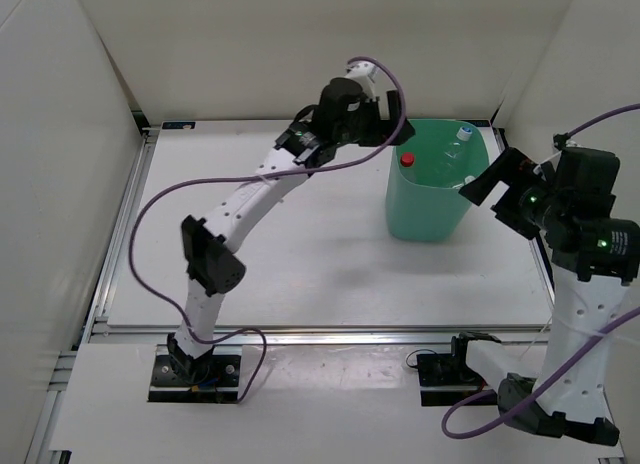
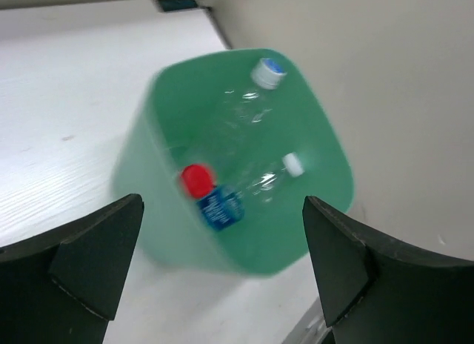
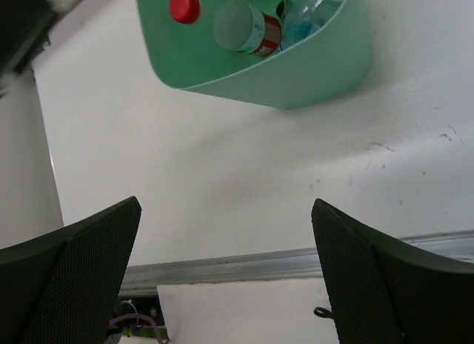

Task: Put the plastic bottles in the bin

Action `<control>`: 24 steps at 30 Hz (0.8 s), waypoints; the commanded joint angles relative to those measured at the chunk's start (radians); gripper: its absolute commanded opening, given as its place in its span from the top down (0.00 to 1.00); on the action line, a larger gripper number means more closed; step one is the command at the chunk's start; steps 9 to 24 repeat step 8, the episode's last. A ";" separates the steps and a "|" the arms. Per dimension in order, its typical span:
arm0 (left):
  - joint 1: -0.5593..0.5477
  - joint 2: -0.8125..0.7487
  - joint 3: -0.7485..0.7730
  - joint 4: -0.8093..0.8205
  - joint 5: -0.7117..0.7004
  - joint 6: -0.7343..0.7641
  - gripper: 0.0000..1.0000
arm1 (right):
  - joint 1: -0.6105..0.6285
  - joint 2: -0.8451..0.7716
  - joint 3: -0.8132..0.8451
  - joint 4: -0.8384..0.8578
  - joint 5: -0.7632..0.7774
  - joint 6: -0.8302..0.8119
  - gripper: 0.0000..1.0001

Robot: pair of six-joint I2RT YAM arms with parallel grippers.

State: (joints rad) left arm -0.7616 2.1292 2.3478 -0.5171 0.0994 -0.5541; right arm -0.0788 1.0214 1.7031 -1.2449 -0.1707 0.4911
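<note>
The mint-green bin (image 1: 405, 206) stands at the back right of the table. Several clear plastic bottles lie inside it. From above I see a red cap (image 1: 407, 160) and a blue-topped white cap (image 1: 465, 136). The left wrist view looks into the bin (image 2: 167, 240) at the red cap (image 2: 196, 179), a blue label (image 2: 221, 208) and a white cap (image 2: 294, 164). My left gripper (image 1: 400, 119) is open and empty above the bin's far-left rim. My right gripper (image 1: 488, 199) is open and empty just right of the bin. The right wrist view shows the bin (image 3: 311, 77) with a red-labelled bottle (image 3: 248, 31).
White enclosure walls stand close behind and to the right of the bin. An aluminium rail (image 3: 244, 262) runs along the table's near edge. Purple cables loop from both arms.
</note>
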 commanded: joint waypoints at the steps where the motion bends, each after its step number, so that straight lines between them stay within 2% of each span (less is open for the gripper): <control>1: 0.062 -0.325 -0.190 -0.118 -0.235 0.037 0.00 | -0.006 -0.010 -0.063 0.008 -0.006 0.001 0.00; 3: 0.071 -0.493 -0.342 -0.173 -0.344 0.037 0.00 | -0.006 -0.047 -0.140 0.057 0.009 0.010 0.00; 4: 0.071 -0.547 -0.495 -0.220 -0.444 0.037 0.00 | -0.006 -0.059 -0.167 0.073 0.019 0.010 0.00; 5: 0.071 -0.598 -0.566 -0.248 -0.492 0.020 0.00 | -0.006 -0.070 -0.192 0.085 0.031 0.020 0.00; 6: 0.080 -0.692 -0.629 -0.280 -0.539 -0.027 0.00 | -0.006 -0.092 -0.242 0.114 0.040 0.020 0.00; 8: 0.081 -0.776 -0.782 -0.390 -0.662 -0.085 0.00 | -0.006 -0.112 -0.284 0.139 0.083 0.020 0.00; 24: 0.081 -0.776 -0.782 -0.390 -0.662 -0.085 0.00 | -0.006 -0.112 -0.284 0.139 0.083 0.020 0.00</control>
